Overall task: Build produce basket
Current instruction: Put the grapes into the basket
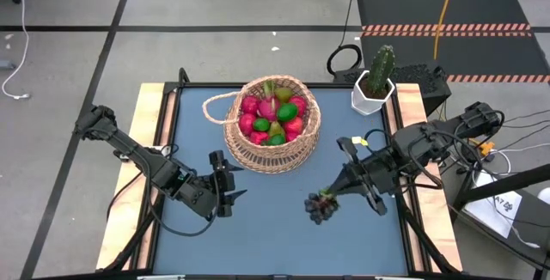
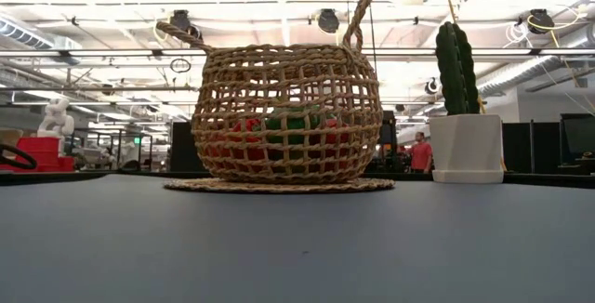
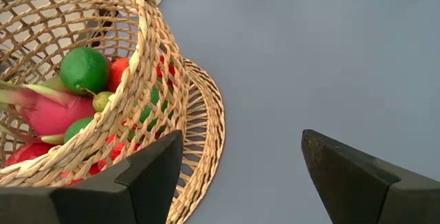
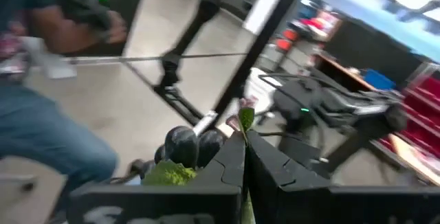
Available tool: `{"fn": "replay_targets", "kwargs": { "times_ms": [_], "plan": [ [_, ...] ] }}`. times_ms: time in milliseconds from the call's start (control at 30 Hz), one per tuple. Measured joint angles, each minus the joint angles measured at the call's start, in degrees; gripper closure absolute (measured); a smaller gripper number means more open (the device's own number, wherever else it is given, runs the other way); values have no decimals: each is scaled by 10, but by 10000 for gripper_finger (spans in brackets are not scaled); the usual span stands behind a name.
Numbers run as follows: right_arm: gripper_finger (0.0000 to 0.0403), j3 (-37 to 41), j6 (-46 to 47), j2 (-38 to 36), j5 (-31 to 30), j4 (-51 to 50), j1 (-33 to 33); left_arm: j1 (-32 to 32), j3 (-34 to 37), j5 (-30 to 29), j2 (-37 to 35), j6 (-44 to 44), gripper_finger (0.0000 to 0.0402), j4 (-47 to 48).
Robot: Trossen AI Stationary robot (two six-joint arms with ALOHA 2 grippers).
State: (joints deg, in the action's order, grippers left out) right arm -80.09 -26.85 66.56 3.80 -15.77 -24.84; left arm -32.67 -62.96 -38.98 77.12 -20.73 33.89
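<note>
The woven tan basket (image 1: 271,124) stands on its flat base at the table's far middle. It holds the produce (image 1: 273,115): red and green fruits and a pink dragon fruit (image 3: 51,110). My left gripper (image 1: 227,185) hovers open just near-left of the basket, with the basket's wall (image 3: 161,80) beside one finger and nothing between the fingers. My right gripper (image 1: 338,192) is shut on a dark grape bunch (image 1: 320,207), near-right of the basket. The low view shows the basket (image 2: 288,122) but only a fingertip of my left gripper. My right gripper pinches the grape bunch by its green stem end (image 4: 245,118) between the two shut fingers. The fingers reach in about level from the table's right side. The dark grapes (image 4: 184,144) hang off the fingertips, lifted clear of the table.
A white pot with a cactus (image 1: 375,84) stands at the far right corner, right of the basket. The basket's looped handle (image 1: 220,105) sticks out toward the left. Bare blue table surface (image 1: 275,228) lies between the grippers and the near edge.
</note>
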Motion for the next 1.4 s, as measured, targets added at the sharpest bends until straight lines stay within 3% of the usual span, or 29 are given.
{"fn": "replay_targets", "kwargs": {
  "times_ms": [267, 1067, 1400],
  "plan": [
    [403, 0, -12, -3, 69, -32, 0, 0, 0, 0, 0, 4, 108, -11],
    [403, 0, -19, -3, 67, -41, 0, 0, 0, 0, 0, 6, 108, -11],
    [403, 0, -10, -3, 22, -42, 0, 0, 0, 0, 0, 5, 108, -12]
  ]
}}
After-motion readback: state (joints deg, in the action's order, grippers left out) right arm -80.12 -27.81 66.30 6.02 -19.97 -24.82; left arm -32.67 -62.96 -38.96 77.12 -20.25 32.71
